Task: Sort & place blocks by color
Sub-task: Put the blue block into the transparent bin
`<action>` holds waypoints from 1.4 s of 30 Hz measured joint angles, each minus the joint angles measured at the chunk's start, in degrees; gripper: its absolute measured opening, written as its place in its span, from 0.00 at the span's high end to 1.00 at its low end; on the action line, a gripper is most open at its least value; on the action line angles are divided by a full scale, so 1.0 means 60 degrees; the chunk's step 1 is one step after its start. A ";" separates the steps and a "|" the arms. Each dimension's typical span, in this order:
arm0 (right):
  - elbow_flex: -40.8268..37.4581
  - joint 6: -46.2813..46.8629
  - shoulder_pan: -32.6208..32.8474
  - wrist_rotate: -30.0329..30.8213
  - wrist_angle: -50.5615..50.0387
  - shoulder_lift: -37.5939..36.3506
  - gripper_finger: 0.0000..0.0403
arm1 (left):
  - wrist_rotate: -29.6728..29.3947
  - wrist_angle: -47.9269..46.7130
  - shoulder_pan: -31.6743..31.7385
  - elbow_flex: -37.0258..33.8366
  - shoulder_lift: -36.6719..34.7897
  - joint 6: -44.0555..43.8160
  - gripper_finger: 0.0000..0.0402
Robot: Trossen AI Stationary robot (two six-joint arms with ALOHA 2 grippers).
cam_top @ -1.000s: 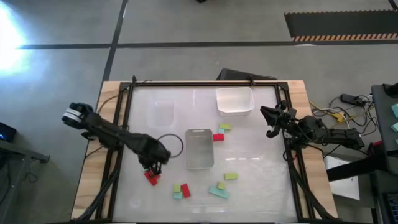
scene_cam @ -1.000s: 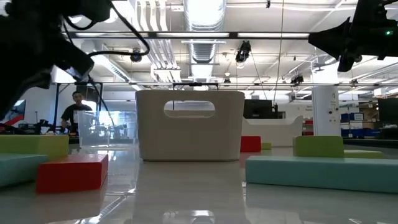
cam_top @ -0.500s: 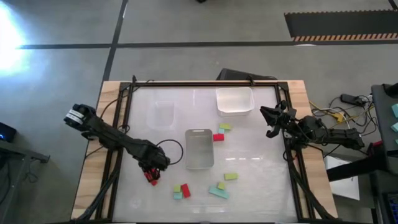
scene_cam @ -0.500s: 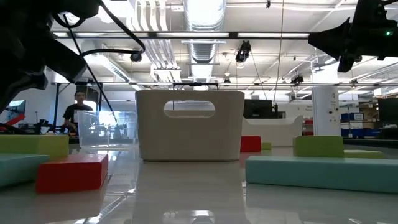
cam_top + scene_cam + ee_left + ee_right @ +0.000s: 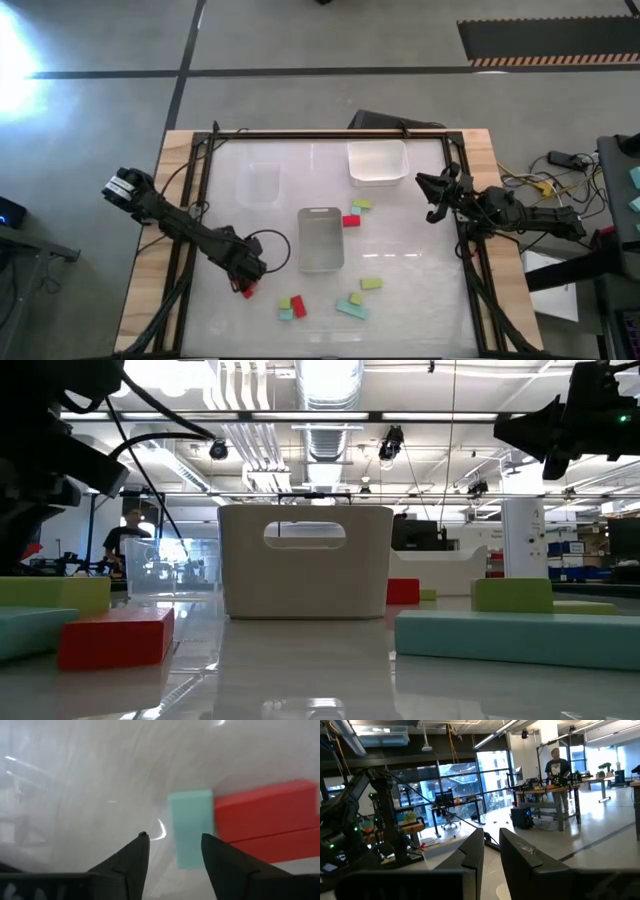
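Blocks (image 5: 297, 306) all lie loose on the bench (image 5: 400, 255); none sorted into the clear containers (image 5: 321, 239). My left end effector (image 5: 246, 283), jaws apart and empty, hovers low beside red and teal blocks. My right end effector (image 5: 434, 199) waits nearly closed, empty, at the bench's right edge.

Grey concrete floor (image 5: 90, 200), ceiling lights (image 5: 330, 380)
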 joint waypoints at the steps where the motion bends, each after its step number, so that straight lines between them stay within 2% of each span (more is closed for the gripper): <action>1: 0.0001 0.0000 0.0000 0.0000 -0.0009 0.0000 0.87 | -0.0004 0.0111 -0.0007 0.0000 0.0000 0.0021 0.58; 11: 0.0000 0.0004 0.0000 0.0000 -0.0010 0.0000 0.87 | -0.0011 0.0258 -0.0047 -0.0102 0.0000 0.0209 0.58; 21: 0.0000 0.0004 0.0000 0.0000 -0.0039 0.0000 0.87 | 0.0036 0.0446 -0.0025 -0.0686 -0.0077 0.0189 0.58; 36: -0.0001 0.0004 0.0000 0.0000 -0.0298 0.0007 0.87 | -0.0007 0.0338 -0.0085 -0.0744 -0.1325 -0.0292 0.58; 42: 0.0001 0.0006 0.0000 0.0000 -0.0316 0.0007 0.87 | 0.0015 0.0467 -0.0087 -0.0754 -0.1323 -0.0597 0.58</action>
